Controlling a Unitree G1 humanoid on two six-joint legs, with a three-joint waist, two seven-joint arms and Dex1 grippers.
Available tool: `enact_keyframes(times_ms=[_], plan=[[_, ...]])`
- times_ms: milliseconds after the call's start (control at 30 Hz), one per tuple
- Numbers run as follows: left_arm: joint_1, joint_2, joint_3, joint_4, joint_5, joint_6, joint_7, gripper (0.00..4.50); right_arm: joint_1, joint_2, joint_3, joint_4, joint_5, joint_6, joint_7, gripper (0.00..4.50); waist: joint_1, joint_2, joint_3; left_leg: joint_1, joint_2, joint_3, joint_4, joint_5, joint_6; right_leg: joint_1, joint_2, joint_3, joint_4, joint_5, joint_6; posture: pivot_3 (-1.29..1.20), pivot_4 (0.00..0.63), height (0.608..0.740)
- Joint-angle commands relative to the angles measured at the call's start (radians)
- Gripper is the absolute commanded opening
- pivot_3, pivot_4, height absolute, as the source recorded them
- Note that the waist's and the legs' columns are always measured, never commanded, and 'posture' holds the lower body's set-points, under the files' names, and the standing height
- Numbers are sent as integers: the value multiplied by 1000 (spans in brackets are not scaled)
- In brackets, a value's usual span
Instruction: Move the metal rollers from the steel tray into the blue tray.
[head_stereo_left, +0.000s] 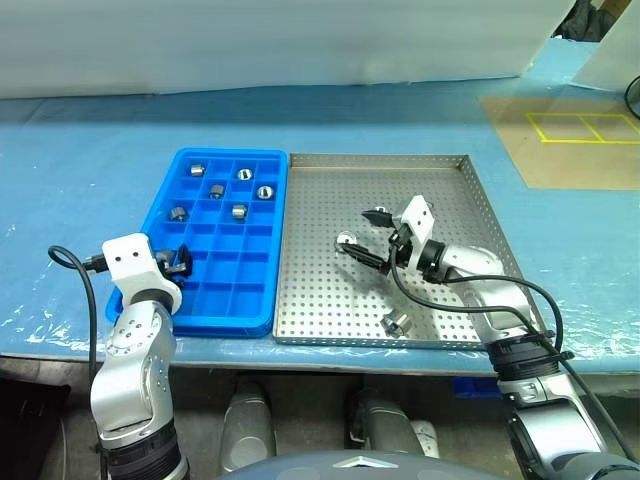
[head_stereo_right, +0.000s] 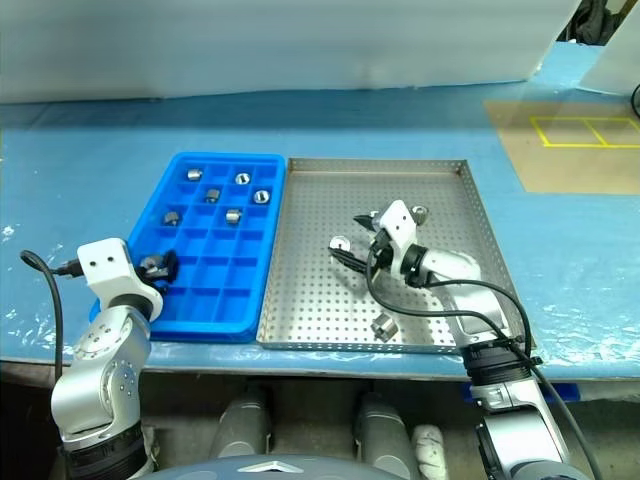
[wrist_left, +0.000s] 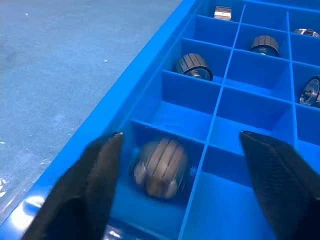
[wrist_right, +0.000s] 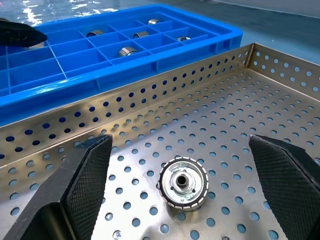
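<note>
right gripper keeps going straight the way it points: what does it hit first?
Most likely the roller lying on the steel tray, centred between the open right gripper fingers. Past it stands the tray's perforated wall, then the blue tray. Depth is hard to judge.

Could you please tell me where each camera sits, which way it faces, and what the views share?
Left and right eye views: on the head, looking forward and down at the bright blue compartmented plastic tray, the perforated square steel tray and both arms.
Left wrist view: between the open left gripper fingers, into a blue compartment holding a blurred shiny metal roller.
Right wrist view: along the open right gripper, at a roller.
Shared: the blue tray.
</note>
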Motion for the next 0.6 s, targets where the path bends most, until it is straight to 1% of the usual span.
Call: enact_keyframes(times_ms=[33, 100, 167, 300, 400, 467, 533, 600], plan=[[-37, 35, -64, -19, -23, -34, -48, 4488, -2, -5, -22, -52, 6, -9, -5, 4500, 0, 0, 0, 0, 0, 0, 0, 0, 0, 0, 0, 0, 0, 0, 0, -51, 150, 740], [-84, 46, -114, -3, -55, -40, -96, 4488, -3, -4, -24, -54, 4, -12, -12, 4500, 4, 0, 0, 0, 0, 0, 0, 0, 0, 0, 0, 0, 0, 0, 1, -71, 150, 740], [-126, 78, -182, 26, -60, -68, -153, 4488, -1, -4, -31, -62, 3, -12, -25, 4500, 3, 0, 0, 0, 0, 0, 1, 0, 0, 0, 0, 0, 0, -1, 3, -92, 150, 740], [-238, 123, -275, 126, -100, -139, -279, 4488, 34, -19, -59, -114, 14, 9, -56, 4500, -6, 0, 0, 0, -1, 1, 0, 0, 0, 0, 0, 1, 0, 0, 1, -157, 150, 740], [-334, 197, -342, 248, -101, -195, -402, 4488, 70, -34, -81, -167, 30, 48, -73, 4500, -22, 0, 0, 0, 0, 1, -1, 0, 0, -1, 1, 2, 1, 0, 1, -194, 150, 740], [-398, 231, -375, 345, -113, -198, -478, 4488, 91, -44, -93, -204, 41, 80, -79, 4500, -30, 0, 0, 1, -1, 1, -1, 0, 0, -1, 0, 2, 1, 0, 1, -224, 150, 740], [-459, 285, -447, 463, -80, -215, -564, 4488, 110, -53, -107, -239, 52, 112, -89, 4500, -37, 1, 0, 2, -1, 2, 0, 0, 0, -1, 0, 4, 2, 0, 1, -246, 150, 740], [-510, 301, -473, 560, -73, -223, -603, 4488, 127, -57, -118, -268, 58, 136, -102, 4500, -48, 1, 0, 3, -1, 2, 0, 0, -1, -1, 0, 4, 3, 0, 1, -278, 150, 740]])
